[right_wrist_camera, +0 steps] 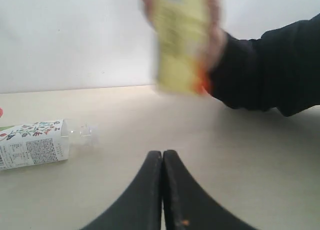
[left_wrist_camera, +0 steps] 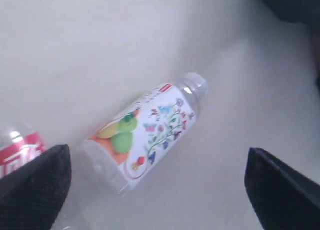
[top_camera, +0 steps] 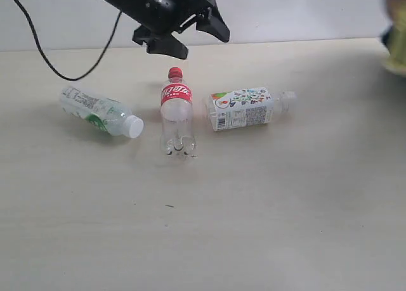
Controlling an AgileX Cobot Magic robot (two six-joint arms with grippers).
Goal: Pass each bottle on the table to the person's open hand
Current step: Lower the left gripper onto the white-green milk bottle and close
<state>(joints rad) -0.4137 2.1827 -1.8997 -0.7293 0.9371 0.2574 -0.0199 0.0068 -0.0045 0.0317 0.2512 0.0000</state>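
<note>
Three bottles are on the table (top_camera: 266, 208). The green-white label bottle (top_camera: 98, 110) lies at the left. The red-label bottle (top_camera: 176, 107) is in the middle. The floral-label bottle (top_camera: 247, 107) (left_wrist_camera: 150, 132) (right_wrist_camera: 32, 142) lies on its side at the right. My left gripper (top_camera: 198, 40) (left_wrist_camera: 157, 190) hovers open above and behind the red-label and floral bottles, touching neither. In the right wrist view the yellow bottle (right_wrist_camera: 180, 39) is blurred in the person's hand (right_wrist_camera: 216, 39), above the table. My right gripper (right_wrist_camera: 162, 157) is shut on nothing, well above the table below that hand.
A black cable (top_camera: 63, 66) trails over the back left of the table. The person's black sleeve (right_wrist_camera: 270, 69) reaches in from the right. A white wall (top_camera: 304, 12) closes off the back. At the right edge of the exterior view a yellow blur (top_camera: 396, 50) shows.
</note>
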